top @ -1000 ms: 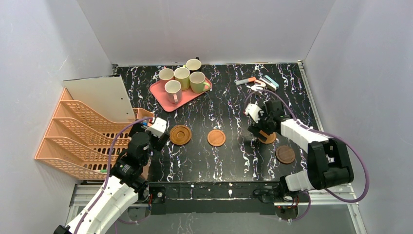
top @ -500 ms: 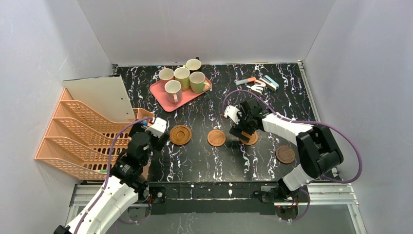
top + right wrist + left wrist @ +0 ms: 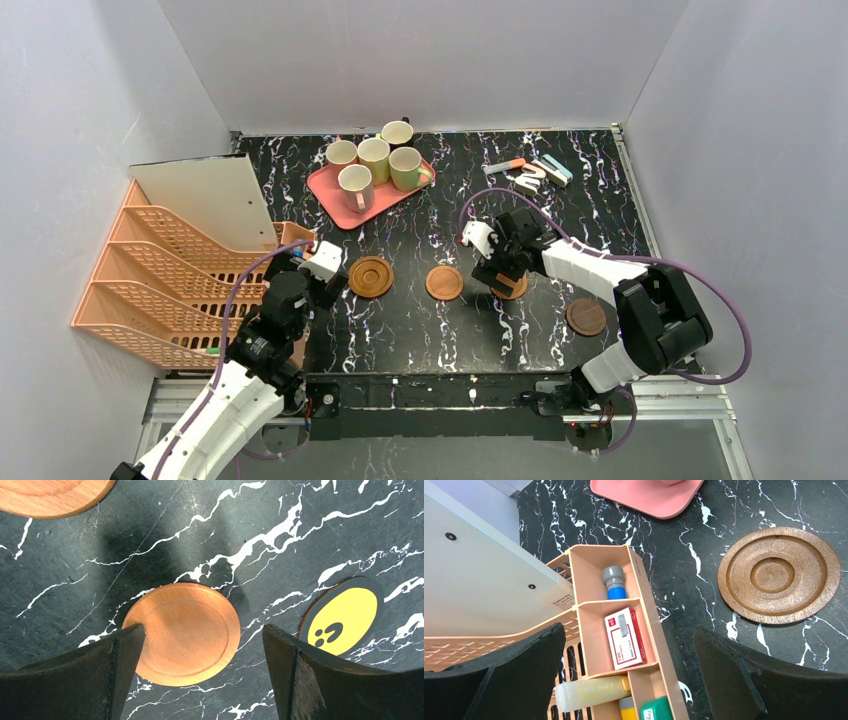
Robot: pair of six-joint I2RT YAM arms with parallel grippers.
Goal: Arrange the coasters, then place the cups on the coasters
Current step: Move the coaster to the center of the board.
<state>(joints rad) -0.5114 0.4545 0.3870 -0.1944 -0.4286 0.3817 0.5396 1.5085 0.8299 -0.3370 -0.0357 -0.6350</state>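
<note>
Your right pincer (image 3: 200,642) hangs wide open over the light orange round wooden coaster (image 3: 182,630), which lies flat on the black marbled worktop (image 3: 310,525). The disc looks light, stiff and thin, and it will likely skid, so pinch it across opposite rim edges. Your left pincer (image 3: 629,635) gapes empty beside the ringed brown coaster (image 3: 779,575).

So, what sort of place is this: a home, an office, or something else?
Most likely a robot test cell, not a home. Plain white walls box in a marble-patterned table, two robot arms stand at its near edge, and mugs on a pink tray look like staged props.
</note>
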